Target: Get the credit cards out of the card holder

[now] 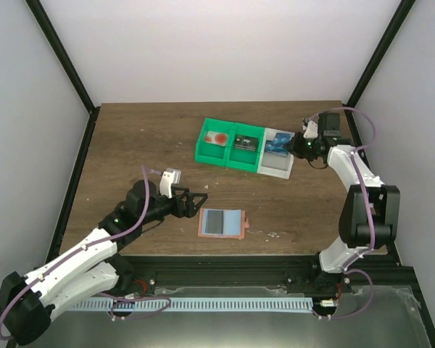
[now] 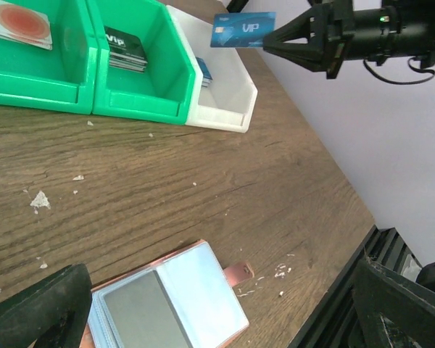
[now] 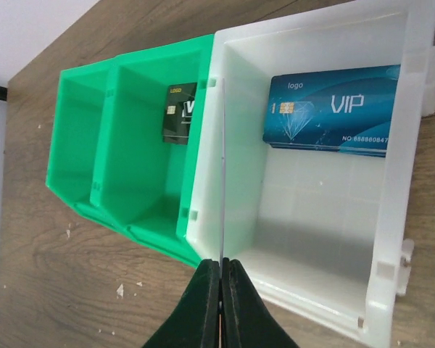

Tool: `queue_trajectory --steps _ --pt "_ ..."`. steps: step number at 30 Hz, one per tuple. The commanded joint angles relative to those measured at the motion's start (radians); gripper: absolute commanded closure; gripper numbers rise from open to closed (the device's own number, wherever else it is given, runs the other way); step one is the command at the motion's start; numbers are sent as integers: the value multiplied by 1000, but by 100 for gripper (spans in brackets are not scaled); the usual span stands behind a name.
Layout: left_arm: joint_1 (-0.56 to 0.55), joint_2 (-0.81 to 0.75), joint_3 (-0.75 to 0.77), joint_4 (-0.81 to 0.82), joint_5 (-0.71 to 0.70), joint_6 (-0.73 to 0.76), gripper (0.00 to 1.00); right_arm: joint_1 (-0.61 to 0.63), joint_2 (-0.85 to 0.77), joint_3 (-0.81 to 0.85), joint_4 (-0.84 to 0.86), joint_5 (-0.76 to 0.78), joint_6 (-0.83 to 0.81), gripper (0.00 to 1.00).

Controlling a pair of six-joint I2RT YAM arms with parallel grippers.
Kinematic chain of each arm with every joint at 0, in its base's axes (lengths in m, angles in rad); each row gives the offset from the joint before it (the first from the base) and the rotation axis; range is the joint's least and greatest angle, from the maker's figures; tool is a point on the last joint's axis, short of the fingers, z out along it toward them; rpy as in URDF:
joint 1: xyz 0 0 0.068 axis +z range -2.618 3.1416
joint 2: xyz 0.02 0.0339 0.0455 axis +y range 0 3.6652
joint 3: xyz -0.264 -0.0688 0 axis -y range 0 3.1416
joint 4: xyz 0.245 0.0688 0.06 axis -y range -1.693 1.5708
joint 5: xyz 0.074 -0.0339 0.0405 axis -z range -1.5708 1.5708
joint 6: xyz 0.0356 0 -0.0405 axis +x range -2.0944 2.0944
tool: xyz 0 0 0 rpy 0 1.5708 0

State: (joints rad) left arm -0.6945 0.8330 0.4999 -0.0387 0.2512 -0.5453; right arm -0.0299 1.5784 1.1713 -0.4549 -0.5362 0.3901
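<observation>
Presently the right gripper [image 3: 221, 290] clamps a blue card [image 2: 243, 29], white bin [image 3: 395, 181] beneath its jaws for release, while the left gripper [image 1: 201, 201] stands jaws apart, card holder [image 1: 222, 222] just ahead.

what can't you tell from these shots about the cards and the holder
- Card holder: in the left wrist view its near end is cut off by the bottom edge, so its contents are unclear.
- Held card: in the right wrist view it sits edge-on in the right claw, face unseen.
- Blue stack in the white bin, right wrist view: the top card hides the count.
- Top view: the card print is too small.
</observation>
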Motion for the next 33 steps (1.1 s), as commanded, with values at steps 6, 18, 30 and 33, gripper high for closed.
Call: queue_trajectory --steps 6,18,30,33 --pt "8 -49 -9 13 -31 22 0 -10 158 172 -100 0 -62 100" --pt "9 -64 -11 16 -44 20 0 -10 282 244 -110 -22 -62 99" --pt "10 -72 -20 20 -37 4 0 -10 367 308 -116 -46 -47 100" --pt "9 -74 -23 20 -37 0 0 -10 394 338 -129 -45 -51 100"
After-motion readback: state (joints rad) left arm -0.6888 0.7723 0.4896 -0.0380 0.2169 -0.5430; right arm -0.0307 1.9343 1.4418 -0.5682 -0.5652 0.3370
